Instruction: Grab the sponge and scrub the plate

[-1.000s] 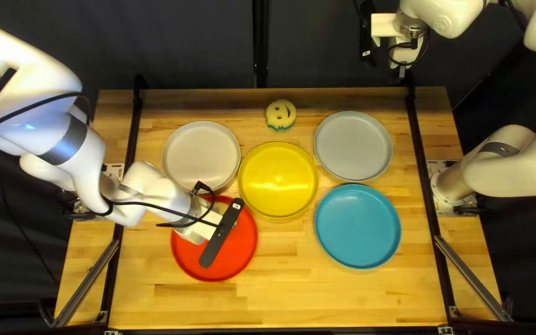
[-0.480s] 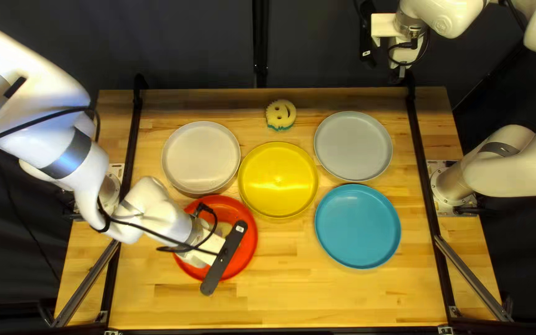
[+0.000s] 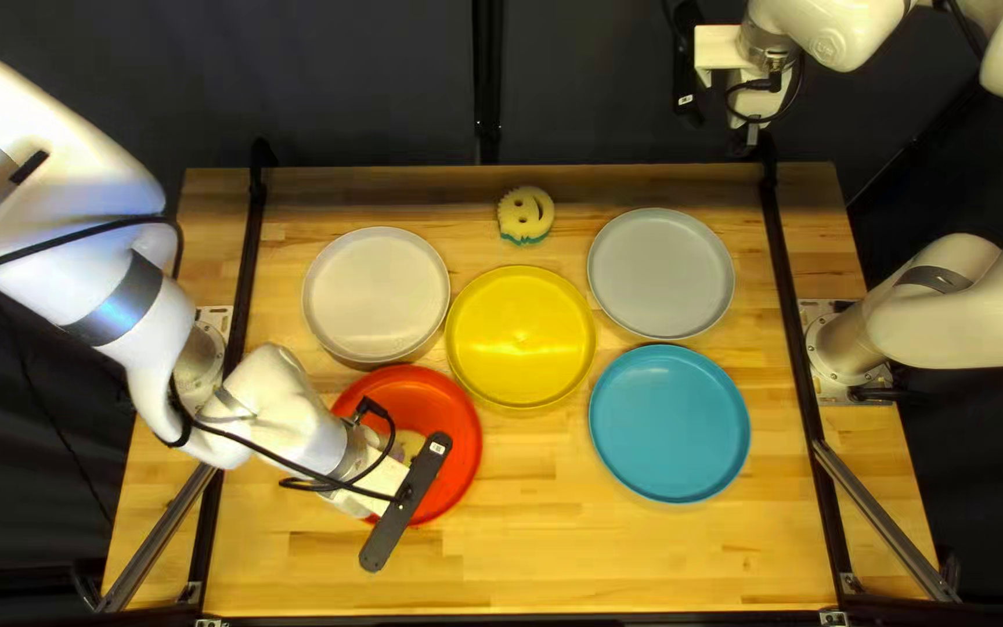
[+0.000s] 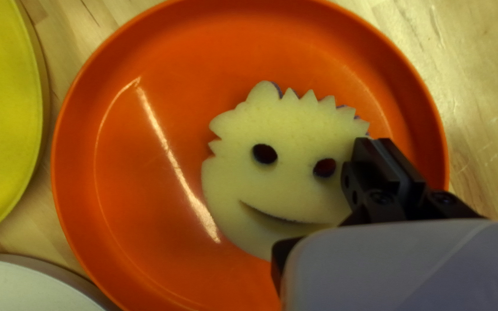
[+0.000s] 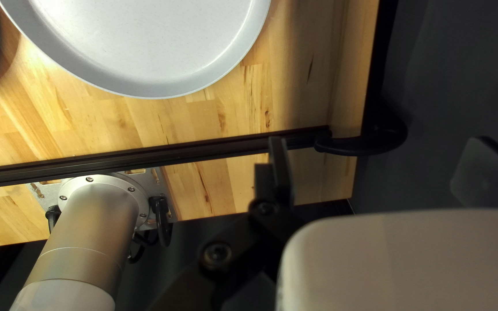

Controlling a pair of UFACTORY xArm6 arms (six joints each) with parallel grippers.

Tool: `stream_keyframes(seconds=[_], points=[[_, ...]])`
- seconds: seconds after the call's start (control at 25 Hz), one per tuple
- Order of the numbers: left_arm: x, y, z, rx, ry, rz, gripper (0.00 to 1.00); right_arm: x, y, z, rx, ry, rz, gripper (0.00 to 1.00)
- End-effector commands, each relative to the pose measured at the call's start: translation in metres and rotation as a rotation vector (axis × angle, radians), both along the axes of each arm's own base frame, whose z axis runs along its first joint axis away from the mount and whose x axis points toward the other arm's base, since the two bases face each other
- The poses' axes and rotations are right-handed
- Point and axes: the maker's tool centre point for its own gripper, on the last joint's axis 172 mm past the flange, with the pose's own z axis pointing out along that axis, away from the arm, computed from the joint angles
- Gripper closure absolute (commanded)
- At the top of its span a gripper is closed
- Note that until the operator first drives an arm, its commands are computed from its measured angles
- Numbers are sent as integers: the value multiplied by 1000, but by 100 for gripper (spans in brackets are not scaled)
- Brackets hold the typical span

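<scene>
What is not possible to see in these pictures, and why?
- Left wrist view: the red plate beneath the sponge, which covers it.
- Left wrist view: one edge of that sponge, hidden by my left gripper.
- Top left view: my right arm, cut off midway by the right edge.
- Top left view: whether the far sponge is wet; too small.

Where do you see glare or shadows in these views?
Left wrist view: a long streak of glare on the red plate, beside the smiley-face sponge; right wrist view: a shadow dims the wooden table beside the grey plate; top left view: a small glint in the yellow plate.
</scene>
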Motion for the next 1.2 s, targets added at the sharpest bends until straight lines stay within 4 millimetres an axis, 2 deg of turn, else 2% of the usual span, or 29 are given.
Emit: stream_keyframes(seconds=[0.04,0.2,0.28,0.44,0.64,0.8,1.2], points=[[-16,11,-2,-14,9,29,100,0,0,0,0,0,0,0],[-18,3,-1,-18,8,40,100,0,0,0,0,0,0,0],[-15,-8,0,-20,4,37,100,0,0,0,0,0,0,0],[6,-33,-3,-21,-7,17,100,0,0,0,0,0,0,0],[25,-45,-8,-20,-23,-10,100,0,0,0,0,0,0,0],[19,-37,-5,-19,-23,-13,100,0,0,0,0,0,0,0],[-6,17,3,-16,6,25,100,0,0,0,0,0,0,0]])
